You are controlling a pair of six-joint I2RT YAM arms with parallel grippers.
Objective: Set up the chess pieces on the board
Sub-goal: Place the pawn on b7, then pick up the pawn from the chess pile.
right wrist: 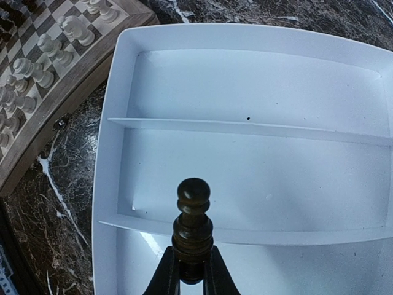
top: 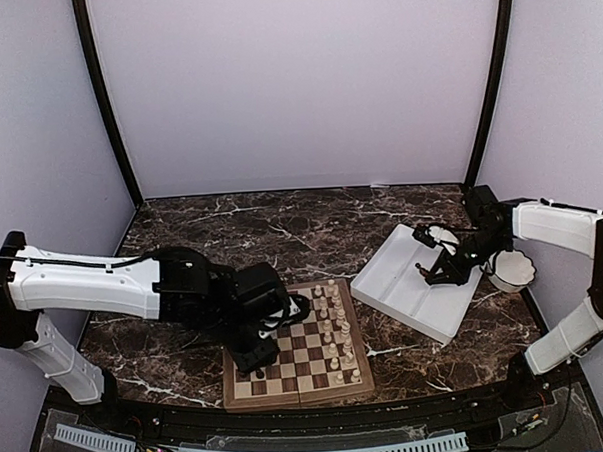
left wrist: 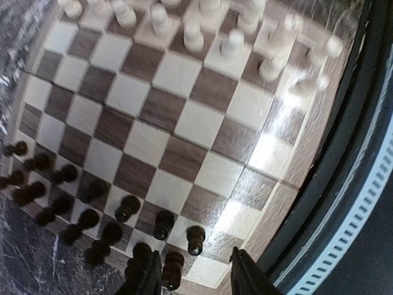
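Clamping one dark chess piece (right wrist: 193,215) tilted over in the right gripper (right wrist: 191,273), above the white tray (right wrist: 258,86) and well apart from the board (left wrist: 178,123). Hovering low with the left gripper (left wrist: 196,279) over the board's corner, jaws parted and holding nothing. Ranked on the edge squares there, the other chess pieces (left wrist: 163,224), one standing below the jaws.

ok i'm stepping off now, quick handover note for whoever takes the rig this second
Left gripper: open, low over the board's dark-side edge, a dark piece standing below its jaws.
Right gripper: shut on a dark pawn over the white tray.
Done: dark pieces in two rows on one side, cream pieces opposite.
To do: place the held pawn on the board.
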